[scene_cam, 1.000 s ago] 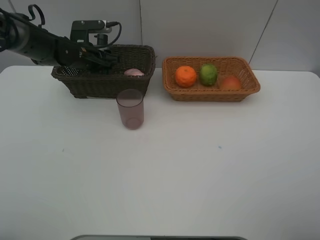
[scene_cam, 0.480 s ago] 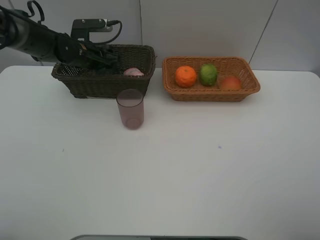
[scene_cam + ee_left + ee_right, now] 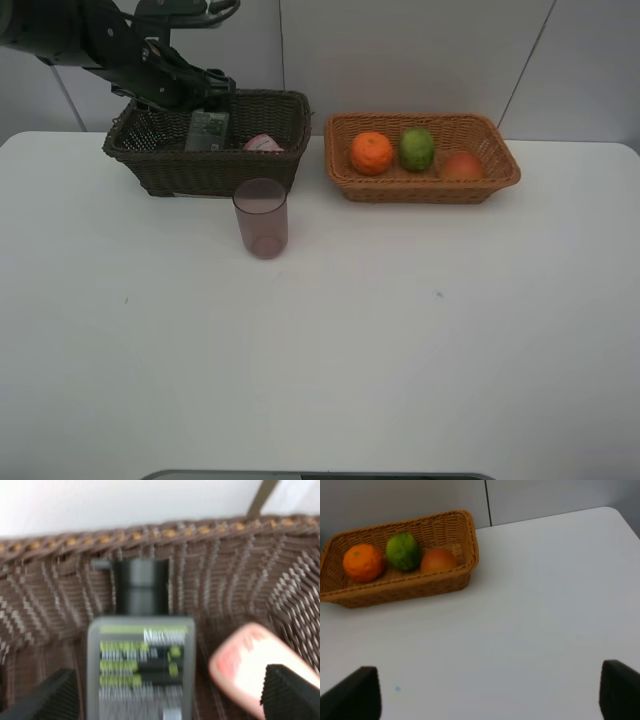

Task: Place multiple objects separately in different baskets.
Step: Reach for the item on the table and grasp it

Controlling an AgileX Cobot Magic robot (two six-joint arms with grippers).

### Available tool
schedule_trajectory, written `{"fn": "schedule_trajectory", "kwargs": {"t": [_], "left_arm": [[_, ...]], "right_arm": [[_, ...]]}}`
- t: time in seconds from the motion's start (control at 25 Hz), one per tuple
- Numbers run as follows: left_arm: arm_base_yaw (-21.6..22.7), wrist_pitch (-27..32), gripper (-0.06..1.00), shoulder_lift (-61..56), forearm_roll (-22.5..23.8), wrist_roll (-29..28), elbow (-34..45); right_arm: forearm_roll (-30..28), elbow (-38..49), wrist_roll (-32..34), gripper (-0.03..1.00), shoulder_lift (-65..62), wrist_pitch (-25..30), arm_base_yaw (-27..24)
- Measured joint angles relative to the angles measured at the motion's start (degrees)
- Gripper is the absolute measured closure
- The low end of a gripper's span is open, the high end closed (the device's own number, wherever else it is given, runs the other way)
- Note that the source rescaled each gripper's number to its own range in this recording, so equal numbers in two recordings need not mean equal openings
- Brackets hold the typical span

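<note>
The dark green flask (image 3: 208,131) lies in the deep dark brown basket (image 3: 215,172), label up, beside the pink bottle (image 3: 264,143). My left gripper (image 3: 203,92) hovers open just above the basket's back rim. In the left wrist view the flask (image 3: 141,675) and the bottle (image 3: 250,667) lie free below the open left gripper (image 3: 167,700), inside the basket (image 3: 200,530). The translucent pink cup (image 3: 261,218) stands on the table in front of that basket. The orange (image 3: 372,153), lime (image 3: 417,149) and peach (image 3: 462,165) sit in the light tan basket (image 3: 430,191). My right gripper (image 3: 485,695) is open over bare table.
The two baskets stand side by side at the back of the white table (image 3: 320,340), close to the wall. The right wrist view shows the tan basket (image 3: 395,592) with its three fruits some way ahead of the fingers. The right arm is outside the high view.
My left gripper has lifted up out of the dark basket and opened wider, and the flask now shows lying inside. The right side has not moved.
</note>
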Motion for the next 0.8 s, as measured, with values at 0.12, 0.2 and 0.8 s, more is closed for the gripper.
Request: {"fn": "schedule_trajectory", "kwargs": {"t": [0.12,0.2,0.8], "left_arm": [[0.0,8.6,0.0,-3.1,0.2,0.0,0.0],[0.0,14.0,0.0,-4.9,0.2,0.0,0.0],[-4.9,36.5,-0.06,-11.1,-1.2,-0.9,0.3]], "right_arm": [[0.0,0.0,0.0,0.02,0.0,0.0,0.0],[0.0,0.0,0.0,0.02,0.0,0.0,0.0],[0.0,0.0,0.0,0.02,0.0,0.0,0.0]]}}
